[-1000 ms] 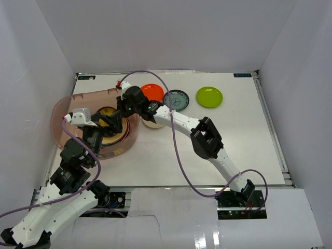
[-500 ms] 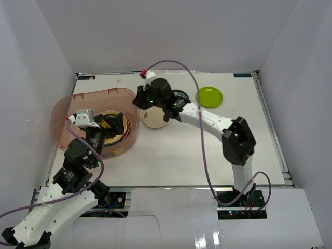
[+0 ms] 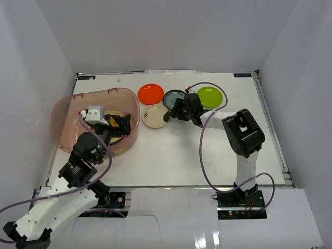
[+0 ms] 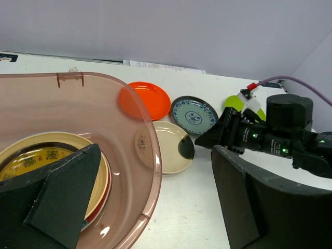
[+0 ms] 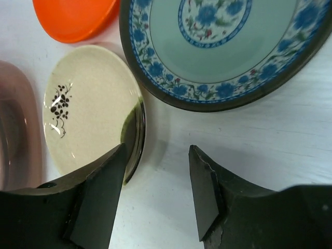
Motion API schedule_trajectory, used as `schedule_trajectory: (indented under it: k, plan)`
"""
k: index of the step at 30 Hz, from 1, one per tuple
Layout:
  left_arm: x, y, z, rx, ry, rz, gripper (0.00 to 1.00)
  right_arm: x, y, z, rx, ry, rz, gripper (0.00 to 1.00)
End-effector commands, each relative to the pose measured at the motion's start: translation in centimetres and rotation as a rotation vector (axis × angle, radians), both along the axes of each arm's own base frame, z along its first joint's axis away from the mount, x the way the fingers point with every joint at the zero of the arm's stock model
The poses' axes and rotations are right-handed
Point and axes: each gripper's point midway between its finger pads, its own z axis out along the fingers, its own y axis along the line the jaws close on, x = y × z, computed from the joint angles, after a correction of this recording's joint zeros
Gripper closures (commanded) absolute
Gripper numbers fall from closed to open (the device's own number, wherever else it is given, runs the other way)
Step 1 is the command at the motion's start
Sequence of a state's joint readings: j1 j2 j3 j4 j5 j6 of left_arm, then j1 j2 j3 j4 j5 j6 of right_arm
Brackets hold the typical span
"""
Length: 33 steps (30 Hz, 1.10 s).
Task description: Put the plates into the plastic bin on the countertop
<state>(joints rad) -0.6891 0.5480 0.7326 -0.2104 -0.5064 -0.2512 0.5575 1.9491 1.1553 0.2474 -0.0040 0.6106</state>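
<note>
The pinkish plastic bin (image 3: pixel 67 111) stands at the left and holds a stack of plates with the yellow-brown patterned plate (image 4: pixel 49 155) on top. Orange (image 3: pixel 151 93), blue-patterned (image 3: pixel 174 98), lime green (image 3: pixel 209 96) and cream (image 3: pixel 154 117) plates lie on the white countertop (image 3: pixel 218 150). My right gripper (image 3: pixel 170 114) is open, empty and low at the cream plate's right edge; its left finger (image 5: pixel 101 194) overlaps that plate's rim (image 5: pixel 136 135). My left gripper (image 3: pixel 122 125) is open and empty, held high above the plates in the bin.
White walls enclose the countertop on three sides. The right arm stretches across the middle, and its purple cable (image 3: pixel 205 155) loops over the table. The blue-patterned plate (image 5: pixel 223 46) lies just beyond the right gripper, and the orange plate (image 5: pixel 72 18) is beside it.
My right gripper has left the bin, swung right past the cream plate and dropped to the table at that plate's right edge. The left gripper has shifted slightly right over the bin.
</note>
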Motion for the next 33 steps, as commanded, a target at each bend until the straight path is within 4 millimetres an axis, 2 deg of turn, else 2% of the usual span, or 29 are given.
schedule_trajectory:
  k: [1,2,3,4,5,8,9,10,11,12,13,14,15,16,17,19,20,22,23,24,25,26,27,28,29,30,31,32,33]
  plan:
    - [0.1,-0.1,-0.3,0.013,0.006,-0.009,0.02,0.8,2.4,0.8,0.167,0.013,0.006,0.43]
    - [0.1,-0.2,-0.3,0.013,0.006,-0.009,0.02,1.0,3.0,0.6,0.196,0.012,0.013,0.43]
    - [0.1,-0.2,-0.3,0.015,0.006,-0.009,0.02,0.8,3.4,-0.5,0.221,0.052,0.009,0.44]
    - [0.1,-0.1,-0.4,0.015,0.006,-0.006,0.02,1.0,3.8,-0.5,0.246,0.053,0.01,0.46]
    - [0.1,-0.1,-0.3,0.015,0.004,-0.006,0.02,0.9,4.1,-1.4,0.256,0.076,0.014,0.49]
    - [0.2,0.0,-0.3,0.02,0.003,-0.001,0.02,1.3,4.3,-2.0,0.286,0.098,-0.008,0.66]
    - [0.2,0.0,-0.4,0.022,0.004,0.0,0.02,1.2,4.3,-2.1,0.29,0.102,-0.011,0.77]
    - [0.2,0.0,-0.4,0.022,0.004,0.002,0.02,1.0,4.2,-2.0,0.288,0.1,-0.015,0.83]
    - [0.2,0.1,-0.4,0.023,0.003,0.003,0.02,1.1,3.9,-0.7,0.296,0.072,-0.024,0.87]
    - [0.2,0.2,-0.4,0.025,0.004,0.007,0.02,0.4,3.1,-0.9,0.283,0.067,-0.033,0.92]
    - [0.2,0.2,-0.2,0.021,-0.002,0.008,0.02,0.1,2.7,-0.4,0.274,0.049,-0.037,0.92]
    - [0.1,0.3,-0.2,0.018,-0.003,0.008,0.02,0.0,2.2,2.3,0.283,-0.007,-0.043,0.92]
    - [0.1,0.3,-0.1,0.016,-0.005,0.01,0.02,-0.3,1.7,3.4,0.282,-0.035,-0.042,0.92]
    - [0.1,0.4,0.0,0.012,-0.009,0.011,0.02,-1.4,0.8,3.4,0.254,-0.049,-0.033,0.92]
    - [0.0,0.5,0.1,0.007,-0.012,0.013,0.02,-1.5,0.2,7.0,0.273,-0.128,-0.038,0.92]
    - [-0.1,0.9,0.5,-0.009,-0.024,0.025,0.02,-2.3,-0.9,9.3,0.254,-0.2,-0.028,0.92]
    - [-0.2,1.0,0.6,-0.015,-0.027,0.029,0.02,-2.6,-1.2,12.7,0.274,-0.273,-0.025,0.92]
    - [-0.3,1.5,1.0,-0.034,-0.04,0.045,0.02,-2.9,-0.9,16.3,0.269,-0.352,0.015,0.92]
    - [-0.4,1.9,1.3,-0.046,-0.052,0.054,0.02,-3.5,0.0,18.2,0.274,-0.39,0.041,0.92]
    - [-0.5,2.3,1.5,-0.053,-0.057,0.066,0.02,-3.7,0.7,19.3,0.267,-0.413,0.058,0.92]
    - [-0.5,2.6,1.7,-0.06,-0.064,0.075,0.02,-3.9,2.4,21.1,0.265,-0.444,0.082,0.92]
    - [-0.7,3.0,1.9,-0.071,-0.075,0.09,0.02,-3.8,3.2,21.8,0.245,-0.475,0.092,0.92]
    - [-0.8,3.5,2.0,-0.076,-0.081,0.105,0.02,-3.8,4.4,22.3,0.244,-0.483,0.109,0.92]
    - [-0.9,3.7,2.1,-0.077,-0.086,0.113,0.02,-4.1,6.6,21.3,0.232,-0.462,0.151,0.92]
    - [-0.9,3.9,2.1,-0.08,-0.089,0.119,0.02,-3.8,8.0,23.5,0.254,-0.497,0.173,0.92]
    - [-1.1,4.2,2.4,-0.086,-0.099,0.13,0.02,-3.7,9.3,23.8,0.254,-0.505,0.193,0.92]
    - [-1.1,4.4,2.4,-0.083,-0.1,0.138,0.02,-3.8,11.6,21.9,0.229,-0.479,0.22,0.92]
    - [-1.1,4.5,2.4,-0.085,-0.104,0.144,0.02,-3.4,13.2,24.4,0.252,-0.509,0.237,0.92]
    - [-1.1,4.8,2.4,-0.084,-0.105,0.155,0.02,-3.3,14.6,24.3,0.24,-0.514,0.266,0.92]
